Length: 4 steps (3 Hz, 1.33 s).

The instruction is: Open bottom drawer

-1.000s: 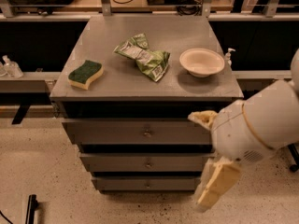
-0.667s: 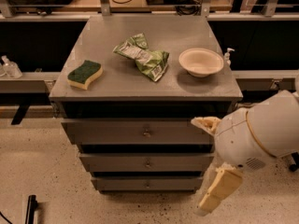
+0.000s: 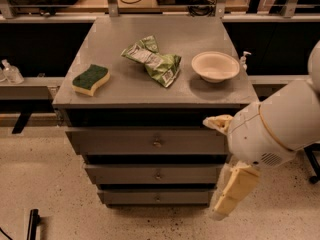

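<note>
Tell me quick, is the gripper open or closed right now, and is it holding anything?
Gripper: open, holding nothing, by the right end of the bottom drawer.

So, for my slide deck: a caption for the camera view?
Gripper low beside the cabinet, bottom drawer shut; sponge, chip bag, bowl on top.

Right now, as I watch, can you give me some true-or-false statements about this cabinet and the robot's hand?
1. The bottom drawer looks shut. True.
2. The gripper grips the drawer's knob. False: it hangs open by the cabinet's right edge, away from the knob.
3. A sponge lies on the cabinet top. True.
4. The chip bag sits inside the bowl. False: it lies on the top, between bowl and sponge.
</note>
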Available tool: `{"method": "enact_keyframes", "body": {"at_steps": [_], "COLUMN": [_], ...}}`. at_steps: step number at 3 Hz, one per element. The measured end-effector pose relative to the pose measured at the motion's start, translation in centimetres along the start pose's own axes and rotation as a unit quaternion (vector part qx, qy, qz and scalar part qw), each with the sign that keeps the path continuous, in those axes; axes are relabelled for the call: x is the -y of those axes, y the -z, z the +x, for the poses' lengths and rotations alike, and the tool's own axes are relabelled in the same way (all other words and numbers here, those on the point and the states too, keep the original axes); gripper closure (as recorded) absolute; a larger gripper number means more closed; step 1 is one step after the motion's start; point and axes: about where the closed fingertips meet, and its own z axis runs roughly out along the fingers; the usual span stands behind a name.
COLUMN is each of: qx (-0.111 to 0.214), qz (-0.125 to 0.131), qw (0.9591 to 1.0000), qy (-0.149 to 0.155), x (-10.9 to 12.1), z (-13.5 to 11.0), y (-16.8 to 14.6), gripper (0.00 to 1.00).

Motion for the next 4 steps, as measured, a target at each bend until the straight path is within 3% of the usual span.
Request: {"method": "enact_keyframes", "body": {"at_steps": [1,2,3,4], "qx": [0.086,0.149,0.090,0.076], "qz": [-0.029,0.005,0.035,0.035], "qw": [0.9959,0.9849,0.9894,0.9898], "qy": [-0.003,-0.089,-0.109,-0.115], "x": [0.8,2.3,1.1,-0.3], "z": [2.0,8.8,10.3,11.4], "y": [-6.4,-17.5,-15.3,-16.5], "gripper": [0.00,0.00,0.00,0.00]}}
